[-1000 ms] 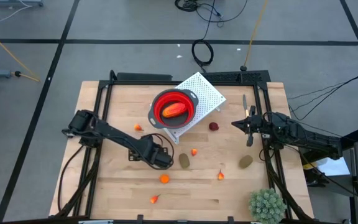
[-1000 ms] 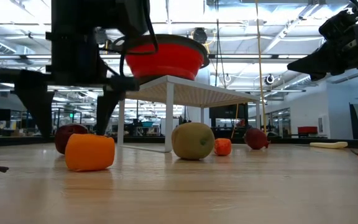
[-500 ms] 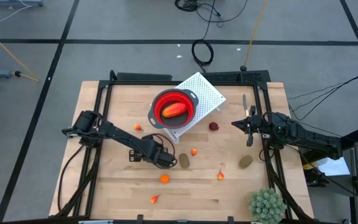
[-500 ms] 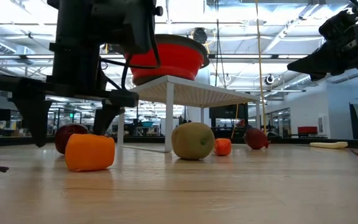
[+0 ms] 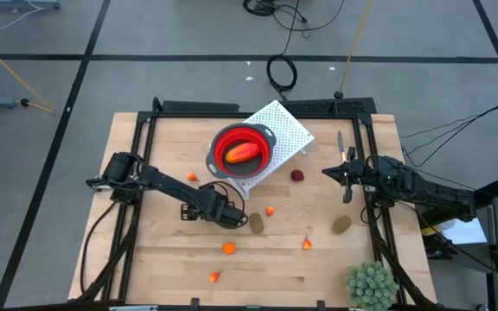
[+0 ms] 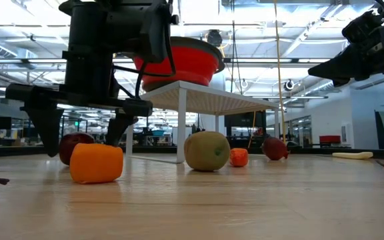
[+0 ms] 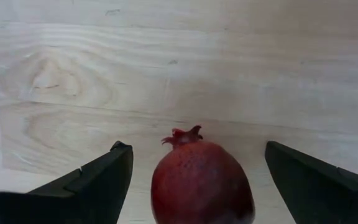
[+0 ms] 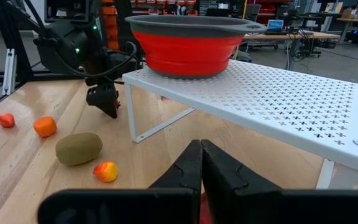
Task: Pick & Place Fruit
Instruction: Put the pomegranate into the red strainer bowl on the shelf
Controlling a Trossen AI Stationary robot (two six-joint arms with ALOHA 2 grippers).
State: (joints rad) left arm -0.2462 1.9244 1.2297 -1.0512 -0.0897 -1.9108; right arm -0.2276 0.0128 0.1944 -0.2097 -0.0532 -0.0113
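My left gripper (image 5: 232,216) is open, low over the table, near the middle. Its fingers stand on either side of a dark red ball with a small crown (image 7: 201,180) without touching it. The ball rests on the wood (image 6: 72,143) and is hidden under the gripper in the high view. My right gripper (image 5: 327,171) is shut and empty, raised near the right edge (image 8: 201,163). Two brown-green ovals (image 5: 256,223) (image 5: 341,225), another dark red ball (image 5: 297,175) and several orange bits (image 5: 229,248) lie on the table. A longer red-orange piece (image 5: 243,153) lies in the red bowl (image 5: 221,138).
The red bowl stands on a white perforated rack (image 5: 288,130) at the far middle, whose legs (image 8: 132,109) are close beyond my left gripper. A spiky green plant (image 5: 372,285) sits at the near right corner. Black frame rails (image 5: 145,130) line the table's sides.
My left gripper has sunk very slightly, over the dark red ball, staying open. The ball and the other fruit have kept still.
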